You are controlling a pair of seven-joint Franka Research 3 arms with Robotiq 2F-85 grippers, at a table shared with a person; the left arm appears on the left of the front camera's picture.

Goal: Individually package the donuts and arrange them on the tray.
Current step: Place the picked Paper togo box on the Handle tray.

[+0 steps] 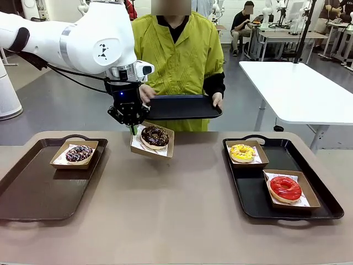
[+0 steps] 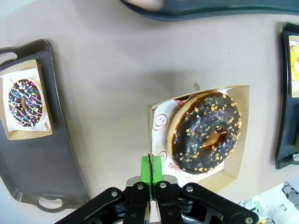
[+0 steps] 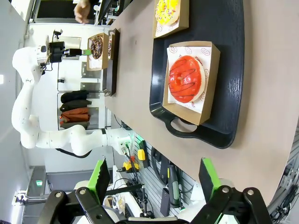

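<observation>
My left gripper (image 1: 133, 129) (image 2: 151, 171) is shut on the left edge of a cardboard box (image 1: 138, 148) (image 2: 238, 140) and holds it tilted above the table. In that box lies the chocolate donut with crumbs (image 1: 155, 137) (image 2: 205, 132). The purple sprinkled donut (image 1: 79, 153) (image 2: 25, 102) sits boxed on the left tray (image 1: 33, 193) (image 2: 65, 177). On the right tray (image 1: 253, 199) (image 3: 233, 84) rest the boxed yellow donut (image 1: 242, 152) (image 3: 167, 10) and the boxed red donut (image 1: 285, 188) (image 3: 186, 78). My right gripper (image 3: 153, 179) stands open, off the table's right end, holding nothing.
A person in a yellow jacket (image 1: 176, 55) stands at the far side and holds a third dark tray (image 1: 182, 107) (image 2: 210, 9) with one hand just beyond the table edge. The table's middle (image 1: 165, 210) is bare.
</observation>
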